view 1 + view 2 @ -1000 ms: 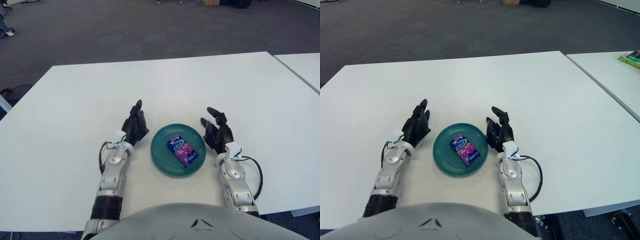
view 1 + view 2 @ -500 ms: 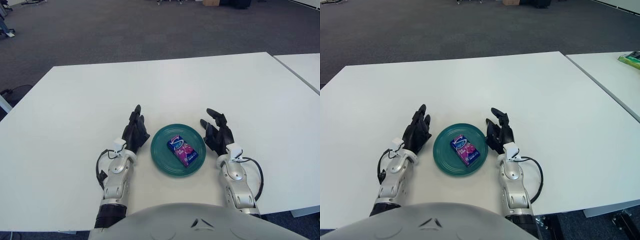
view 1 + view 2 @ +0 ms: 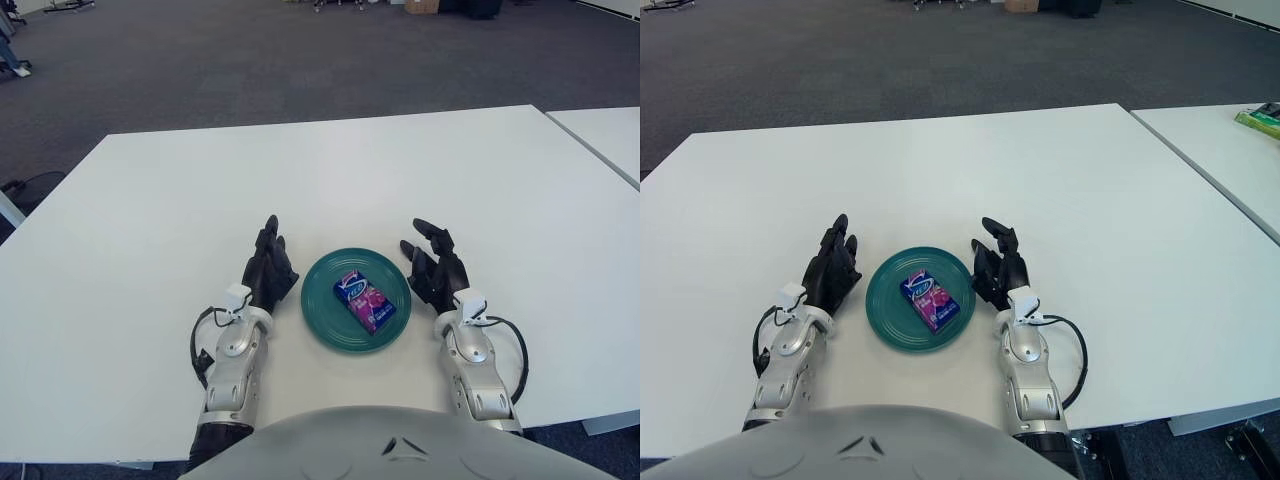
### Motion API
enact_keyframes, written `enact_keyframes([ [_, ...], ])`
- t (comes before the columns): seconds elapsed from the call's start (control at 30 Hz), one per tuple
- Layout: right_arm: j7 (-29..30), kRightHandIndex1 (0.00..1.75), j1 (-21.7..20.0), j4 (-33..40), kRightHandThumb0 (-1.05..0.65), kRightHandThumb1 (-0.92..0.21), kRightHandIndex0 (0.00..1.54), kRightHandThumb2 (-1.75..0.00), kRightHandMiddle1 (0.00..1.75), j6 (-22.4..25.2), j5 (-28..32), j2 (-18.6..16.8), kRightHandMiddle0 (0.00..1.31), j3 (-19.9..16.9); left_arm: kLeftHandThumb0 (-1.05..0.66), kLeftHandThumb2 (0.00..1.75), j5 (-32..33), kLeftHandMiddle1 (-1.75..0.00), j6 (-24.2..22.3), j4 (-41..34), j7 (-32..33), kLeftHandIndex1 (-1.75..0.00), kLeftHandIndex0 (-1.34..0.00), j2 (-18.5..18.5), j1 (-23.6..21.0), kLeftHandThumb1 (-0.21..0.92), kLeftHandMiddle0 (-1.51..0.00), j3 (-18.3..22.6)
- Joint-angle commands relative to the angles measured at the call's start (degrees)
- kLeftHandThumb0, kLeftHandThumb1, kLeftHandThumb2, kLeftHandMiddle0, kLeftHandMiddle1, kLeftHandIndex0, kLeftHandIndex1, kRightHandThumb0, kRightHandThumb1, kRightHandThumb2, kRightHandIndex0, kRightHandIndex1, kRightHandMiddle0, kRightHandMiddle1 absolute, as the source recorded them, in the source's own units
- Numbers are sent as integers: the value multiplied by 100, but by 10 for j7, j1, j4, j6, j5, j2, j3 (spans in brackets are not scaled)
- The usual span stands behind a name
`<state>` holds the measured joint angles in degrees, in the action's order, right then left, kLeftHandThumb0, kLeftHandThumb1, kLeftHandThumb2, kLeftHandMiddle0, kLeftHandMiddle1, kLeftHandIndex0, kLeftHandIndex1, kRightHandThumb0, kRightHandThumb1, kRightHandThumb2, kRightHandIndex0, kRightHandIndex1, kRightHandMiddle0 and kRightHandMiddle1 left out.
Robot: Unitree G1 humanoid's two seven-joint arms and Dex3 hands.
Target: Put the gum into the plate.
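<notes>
We see the gum (image 3: 364, 301) lying in the plate (image 3: 325, 320) near the table's (image 3: 150, 200) front edge — left hand (image 3: 268, 274) and right hand (image 3: 436, 272) flank it, both fingers loose, empty.

A white counter (image 3: 330, 170) stands on dark grey carpet (image 3: 250, 60). A second white table (image 3: 1220, 150) sits just beside its right edge.
</notes>
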<state>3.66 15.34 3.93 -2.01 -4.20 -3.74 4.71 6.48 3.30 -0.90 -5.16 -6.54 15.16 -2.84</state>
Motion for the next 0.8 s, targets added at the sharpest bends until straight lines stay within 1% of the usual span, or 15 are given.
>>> enact_keyframes([
  [0.0, -3, 3, 20, -12, -63, -92, 64, -79, 73, 32, 3, 4, 6, -3, -95, 101, -3, -2, -32, 7, 17, -7, -10, -11, 38, 92, -5, -9],
  [0.37, -3, 2, 22, -1, -65, -92, 62, -80, 73, 47, 0, 10, 6, -1, -88, 101, -10, -2, -24, -5, 38, -11, -14, -10, 61, 92, -10, -33],
  [0.57, -2, 1, 23, 0, -65, -92, 61, -81, 73, 48, -4, 15, 5, -1, -89, 100, -11, -2, -11, -3, 43, -12, -12, -8, 66, 92, -11, -40],
  [0.77, 0, 1, 23, -1, -66, -92, 60, -81, 73, 48, -4, 16, 5, -1, -90, 100, -15, -2, 13, 5, 49, -13, -12, -8, 67, 92, -13, -43],
])
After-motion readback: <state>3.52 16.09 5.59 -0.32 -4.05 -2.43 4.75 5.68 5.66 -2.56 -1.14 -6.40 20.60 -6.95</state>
